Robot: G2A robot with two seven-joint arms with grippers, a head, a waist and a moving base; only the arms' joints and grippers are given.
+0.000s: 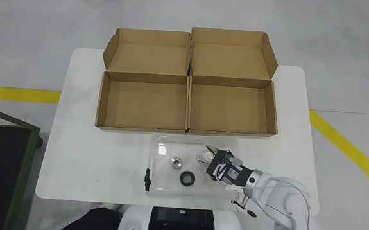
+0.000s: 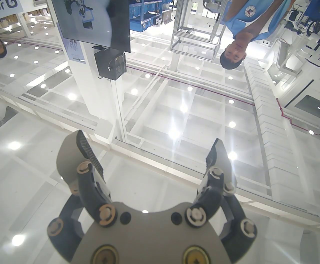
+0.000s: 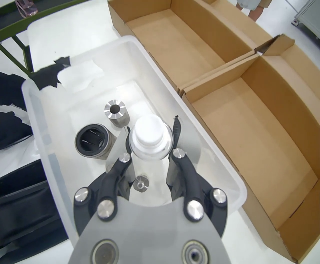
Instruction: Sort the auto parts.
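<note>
R gripper [image 3: 152, 125] is clamped on a white stepped plastic part [image 3: 150, 136], one finger on each side of its wide base, narrow end pointing up. From the top view the R gripper [image 1: 210, 160] and the white part [image 1: 205, 158] sit over the R half of the clear plastic bin [image 1: 160, 142], w/ the arm coming in from the robot's R. Can't tell if the part touches the bin floor. Bin [image 3: 160, 82] also holds a slotted steel sleeve [image 3: 116, 112] standing upright w/ its bore facing up, and just beside it a fatter metal bushing w/ a black bore [image 3: 93, 142], close to one finger. Top view: sleeve [image 1: 176, 161] near bin centre, bushing [image 1: 187, 178] nearer the robot. Small steel piece [image 3: 140, 183] lies on the bin floor under the gripper. Black scrap [image 3: 50, 72] sticks to the bin's L end. Two open cardboard boxes stand side by side behind the bin, flaps up: L box [image 1: 143, 106], R box [image 1: 230, 108]; R box [image 3: 250, 130] runs right alongside the bin. All on a white table [image 1: 80, 140]. L gripper [image 2: 149, 138] points up at the ceiling, fingers spread wide, nothing btwn them.
</note>
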